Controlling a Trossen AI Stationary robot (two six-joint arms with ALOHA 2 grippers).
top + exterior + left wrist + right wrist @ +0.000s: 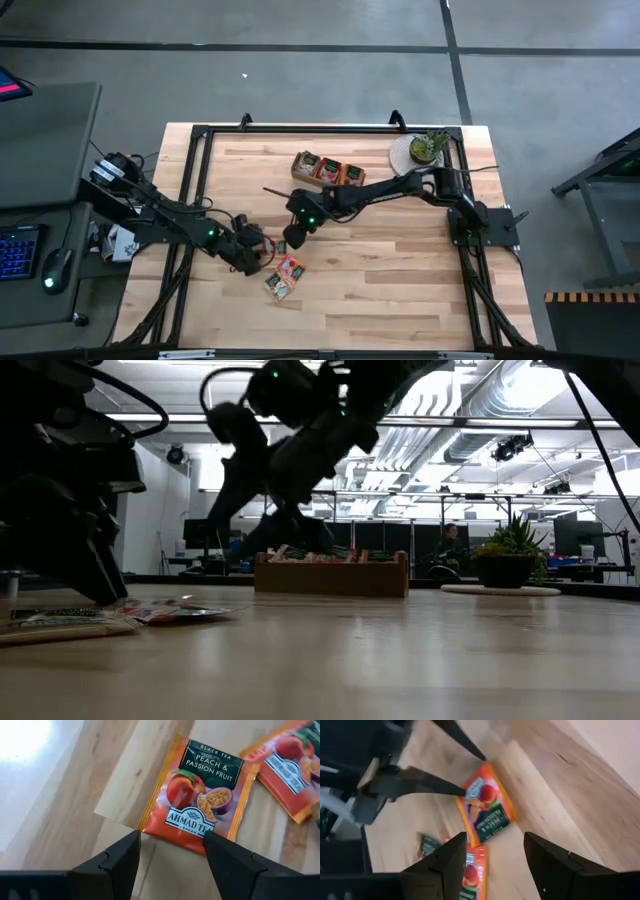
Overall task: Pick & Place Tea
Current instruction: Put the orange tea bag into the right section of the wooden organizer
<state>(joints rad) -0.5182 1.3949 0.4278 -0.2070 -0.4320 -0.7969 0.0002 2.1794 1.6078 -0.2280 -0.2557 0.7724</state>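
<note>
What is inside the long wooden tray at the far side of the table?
The wooden tray holds tea sachets, red-orange and darker ones, standing in its compartments. The low view shows only their top edges; the tray wall hides the rest, so their number is unclear.

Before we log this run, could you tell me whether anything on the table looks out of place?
Yes: a few tea sachets lie loose and askew on the table, overlapping, instead of standing in the wooden tray. The left end effector, open, is at the corner of one; the right end effector is open above.

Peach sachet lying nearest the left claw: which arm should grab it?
Left. The left claw is open, low, its fingertips straddling the peach sachet edge. The right claw hangs open, higher above.
</note>
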